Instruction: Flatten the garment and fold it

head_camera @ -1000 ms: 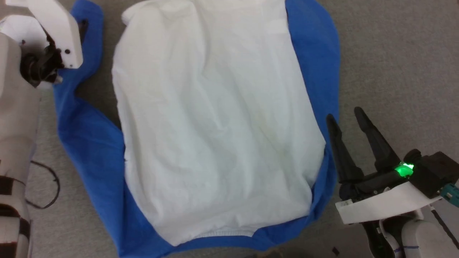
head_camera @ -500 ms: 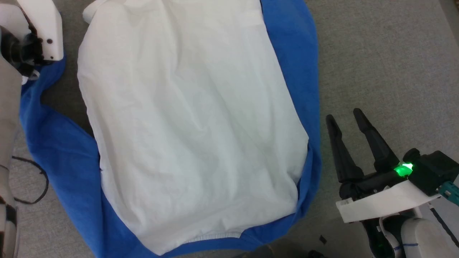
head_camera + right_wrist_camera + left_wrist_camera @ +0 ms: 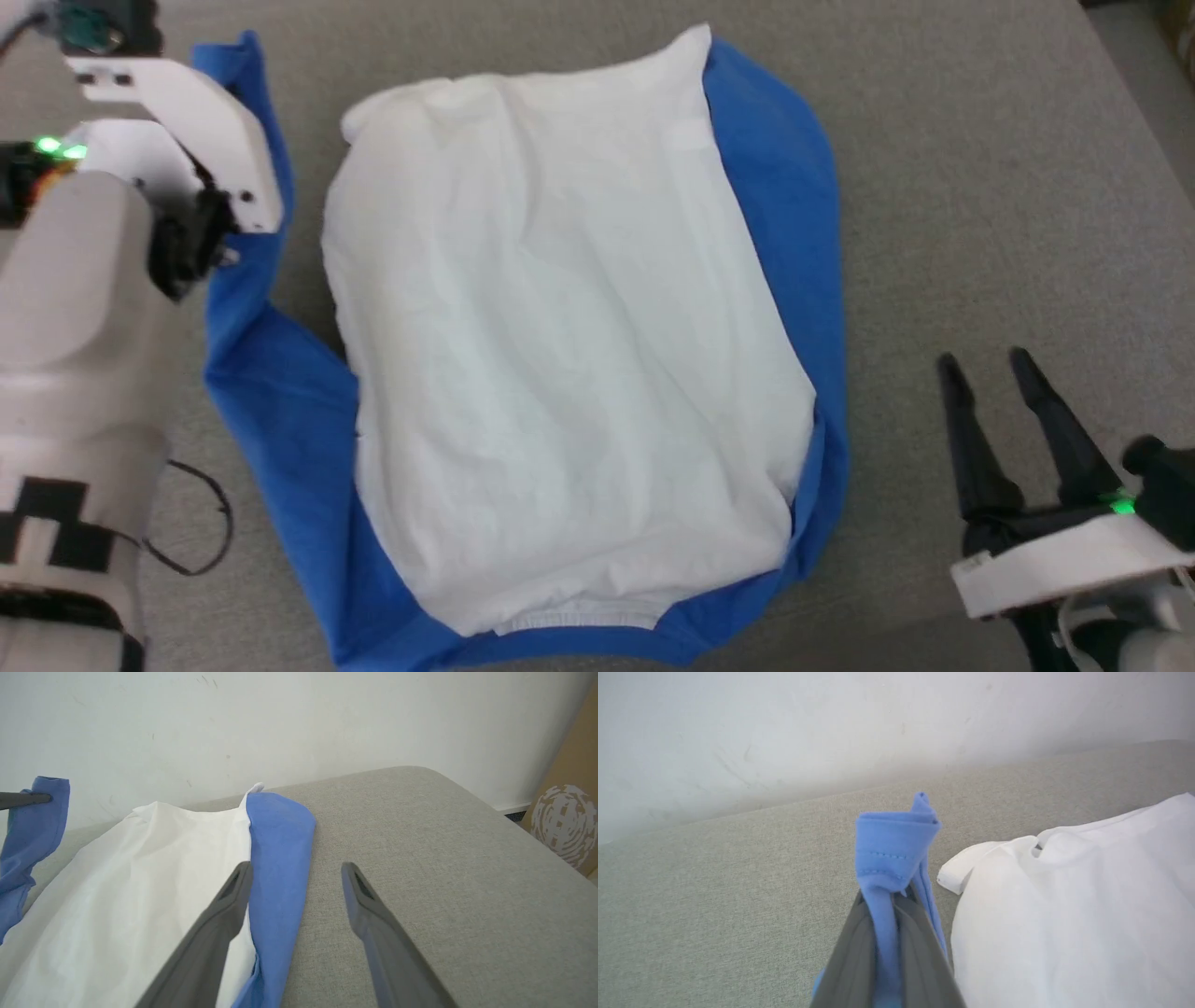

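The garment (image 3: 560, 355) lies spread on the grey surface with its plain white body upward and a blue sleeve along each side. My left gripper (image 3: 887, 896) is shut on the cuff of the left blue sleeve (image 3: 896, 849), which sticks up beyond the fingertips, raised off the surface. In the head view the left wrist bracket (image 3: 215, 140) covers those fingers at the upper left. One left finger (image 3: 23, 799) pinching that cuff also shows in the right wrist view. My right gripper (image 3: 983, 359) stands open to the right of the right sleeve (image 3: 784, 233), holding nothing.
The grey padded surface (image 3: 980, 187) ends at a rounded edge on the right (image 3: 467, 793). A white wall (image 3: 831, 728) rises behind it. A brown cardboard box (image 3: 565, 821) stands past the right edge. A black cable loop (image 3: 201, 523) hangs beside my left arm.
My left gripper has shut on the left sleeve's cuff. The head camera has swung, so the whole picture has shifted. The right gripper stays open.
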{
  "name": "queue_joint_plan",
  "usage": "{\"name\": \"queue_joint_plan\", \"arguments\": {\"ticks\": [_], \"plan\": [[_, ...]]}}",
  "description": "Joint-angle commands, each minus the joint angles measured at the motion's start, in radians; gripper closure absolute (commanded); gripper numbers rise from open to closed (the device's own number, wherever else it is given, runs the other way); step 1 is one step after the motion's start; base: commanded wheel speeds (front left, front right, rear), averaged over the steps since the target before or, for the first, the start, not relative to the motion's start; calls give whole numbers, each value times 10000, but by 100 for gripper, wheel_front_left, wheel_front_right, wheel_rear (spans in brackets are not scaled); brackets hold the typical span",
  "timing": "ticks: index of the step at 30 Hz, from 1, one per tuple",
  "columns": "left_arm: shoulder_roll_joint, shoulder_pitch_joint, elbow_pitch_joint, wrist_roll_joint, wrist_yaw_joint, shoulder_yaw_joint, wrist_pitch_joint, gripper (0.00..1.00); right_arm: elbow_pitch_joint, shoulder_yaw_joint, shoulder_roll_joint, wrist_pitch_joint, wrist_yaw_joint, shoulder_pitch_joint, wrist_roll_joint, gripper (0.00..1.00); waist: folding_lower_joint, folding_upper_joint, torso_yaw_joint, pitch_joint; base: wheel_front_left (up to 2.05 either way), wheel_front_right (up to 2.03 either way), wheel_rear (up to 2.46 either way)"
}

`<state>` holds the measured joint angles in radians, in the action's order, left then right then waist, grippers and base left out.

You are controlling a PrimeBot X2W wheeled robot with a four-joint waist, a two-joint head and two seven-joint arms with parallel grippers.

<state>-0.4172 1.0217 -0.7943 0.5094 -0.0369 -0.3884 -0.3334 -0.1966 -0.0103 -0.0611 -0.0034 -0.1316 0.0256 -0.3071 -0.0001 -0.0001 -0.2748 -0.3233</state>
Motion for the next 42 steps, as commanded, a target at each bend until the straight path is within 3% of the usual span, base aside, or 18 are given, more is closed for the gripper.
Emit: {"name": "queue_joint_plan", "arguments": {"ticks": [1,7,8,16,23,28,35,36,37,38,42], "plan": [[189,-429,349,66,28,-5,368,100,-123,-290,49,132,9,252,82,0,1,1,835,1462,0,0,0],[1011,-2304,2184,319,122,-421,1027,100,-491,-1231,101,585,9,1011,175,0,1,1,1115,2448,0,0,0],[1011,-2304,2184,319,122,-421,1027,100,-491,-1231,101,585,9,1011,175,0,1,1,1115,2448,0,0,0],[2559,-4669,4301,713,293,-1853,581,100,-956,-1465,106,971,9,1332,4,0,1,1,971,2638,0,0,0],[3519,-5526,3824,835,233,-3082,789,100,-1051,-1205,107,1031,9,1219,-166,0,1,1,459,2155,0,0,0],[3658,-5573,3102,864,123,-4029,1784,100,-900,-1073,107,1008,9,1129,-249,0,1,1,169,1718,0,0,0],[3666,-5200,2662,2026,-191,-5667,3572,100,-659,-843,108,876,9,877,-329,0,1,1,20,1322,0,0,0],[3667,-5120,2590,2215,-186,-5888,3761,85,-623,-828,108,863,9,855,-328,0,1,1,24,1320,0,0,0],[3667,-5035,2540,2374,-179,-6095,3988,19,-584,-816,108,856,9,838,-322,0,1,1,31,1332,0,0,0],[3667,-4970,2497,2547,-148,-6298,4185,0,-537,-811,108,852,9,828,-314,0,1,1,47,1383,0,0,0],[3668,-4766,2511,3033,-6,-6912,5110,0,-401,-825,108,888,9,896,-262,0,1,1,185,1765,0,0,0]]}}
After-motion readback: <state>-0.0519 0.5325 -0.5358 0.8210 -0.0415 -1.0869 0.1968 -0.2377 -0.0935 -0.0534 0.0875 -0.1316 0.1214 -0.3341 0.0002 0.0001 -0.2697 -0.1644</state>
